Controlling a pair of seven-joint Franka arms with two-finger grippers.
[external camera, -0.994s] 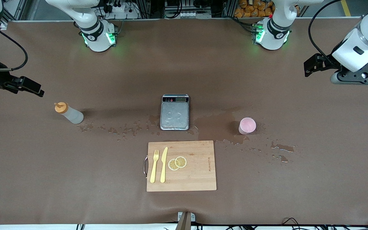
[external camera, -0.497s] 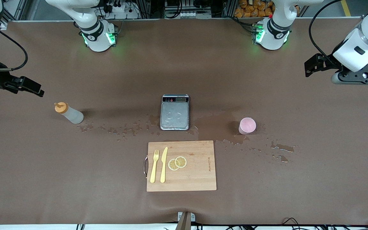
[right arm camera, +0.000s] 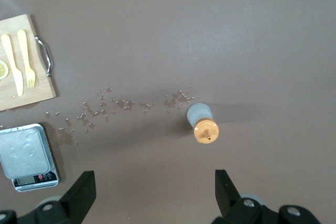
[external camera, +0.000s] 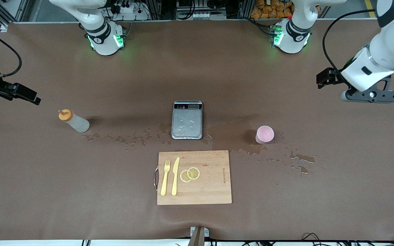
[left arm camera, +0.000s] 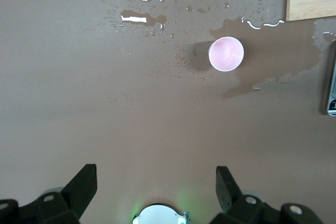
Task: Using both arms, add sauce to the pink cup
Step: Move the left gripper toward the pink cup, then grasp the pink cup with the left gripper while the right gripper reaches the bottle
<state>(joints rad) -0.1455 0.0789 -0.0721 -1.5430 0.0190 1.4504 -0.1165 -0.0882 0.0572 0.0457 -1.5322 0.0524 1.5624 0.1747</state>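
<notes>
The sauce bottle, whitish with an orange cap, stands on the brown table toward the right arm's end. It also shows in the right wrist view. The pink cup stands upright on a wet patch toward the left arm's end, and its inside looks empty in the left wrist view. My left gripper is open and empty, high over bare table short of the cup. My right gripper is open and empty, high over bare table short of the bottle.
A grey scale sits mid-table. Nearer the camera lies a wooden cutting board with a yellow fork, a knife and lemon slices. Spilled liquid dots the table around the cup and between scale and bottle.
My left arm has swung a little inward over the table toward the cup. My right arm has shifted slightly toward the table's end. Bottle and cup have not moved.
</notes>
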